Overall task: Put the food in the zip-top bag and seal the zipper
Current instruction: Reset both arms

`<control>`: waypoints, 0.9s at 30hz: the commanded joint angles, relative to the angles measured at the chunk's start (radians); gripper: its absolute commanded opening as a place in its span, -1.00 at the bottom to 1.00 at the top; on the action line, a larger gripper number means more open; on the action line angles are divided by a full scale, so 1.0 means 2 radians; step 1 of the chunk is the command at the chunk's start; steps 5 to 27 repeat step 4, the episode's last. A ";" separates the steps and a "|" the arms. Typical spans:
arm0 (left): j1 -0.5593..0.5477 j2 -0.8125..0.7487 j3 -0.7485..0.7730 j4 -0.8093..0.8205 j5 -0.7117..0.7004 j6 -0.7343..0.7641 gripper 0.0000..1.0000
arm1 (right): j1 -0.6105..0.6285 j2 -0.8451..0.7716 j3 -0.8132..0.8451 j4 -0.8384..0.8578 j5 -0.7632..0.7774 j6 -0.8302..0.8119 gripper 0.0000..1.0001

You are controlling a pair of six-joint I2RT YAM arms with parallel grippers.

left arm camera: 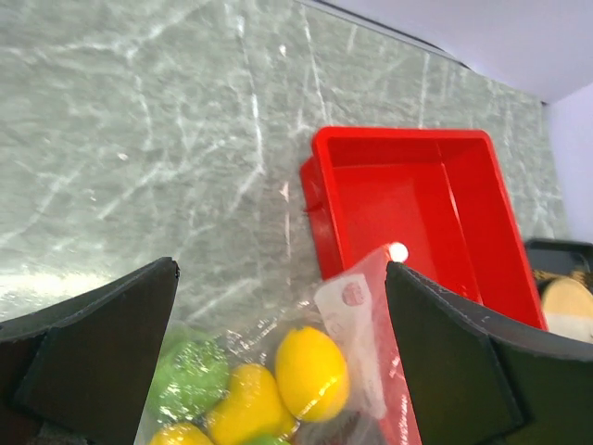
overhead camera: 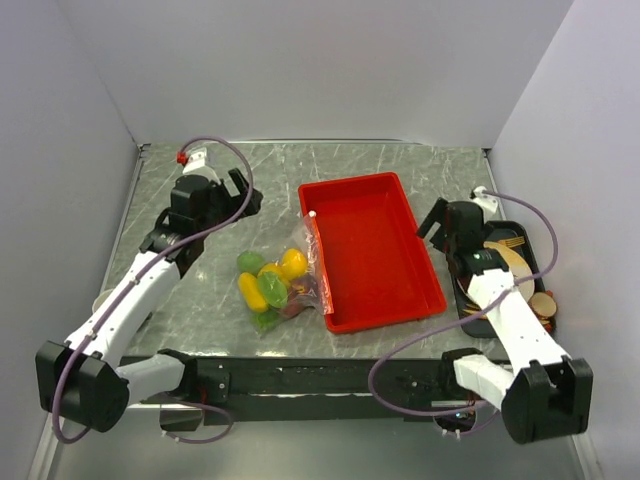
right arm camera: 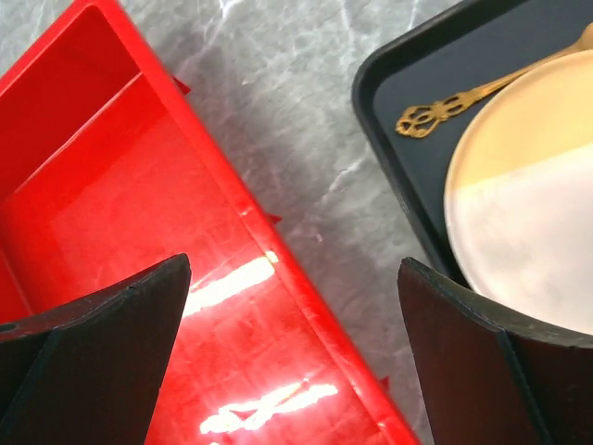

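All food looks bagged; sealing unconfirmed.
Overhead, you find the food point(overhead camera: 270, 285) inside the zip-top bag point(overhead camera: 305, 245) beside the red tray point(overhead camera: 400, 300), with left gripper point(overhead camera: 228, 190) and right gripper point(overhead camera: 438, 222) both spread, empty. Left wrist: the zipper point(left arm camera: 397, 252) lies along that tray; whether it is closed, you cannot tell. Right wrist: trays, a plate and a spoon.

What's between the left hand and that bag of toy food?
Nothing visible. The open left hand hangs just past the zip-top bag, only tabletop between them; the red tray lies off to the bag's side.
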 commanded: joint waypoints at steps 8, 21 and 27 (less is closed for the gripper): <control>-0.001 -0.003 -0.020 0.044 -0.101 0.034 0.99 | -0.006 -0.027 -0.035 0.041 0.043 -0.008 1.00; -0.001 -0.003 -0.020 0.044 -0.101 0.034 0.99 | -0.006 -0.027 -0.035 0.041 0.043 -0.008 1.00; -0.001 -0.003 -0.020 0.044 -0.101 0.034 0.99 | -0.006 -0.027 -0.035 0.041 0.043 -0.008 1.00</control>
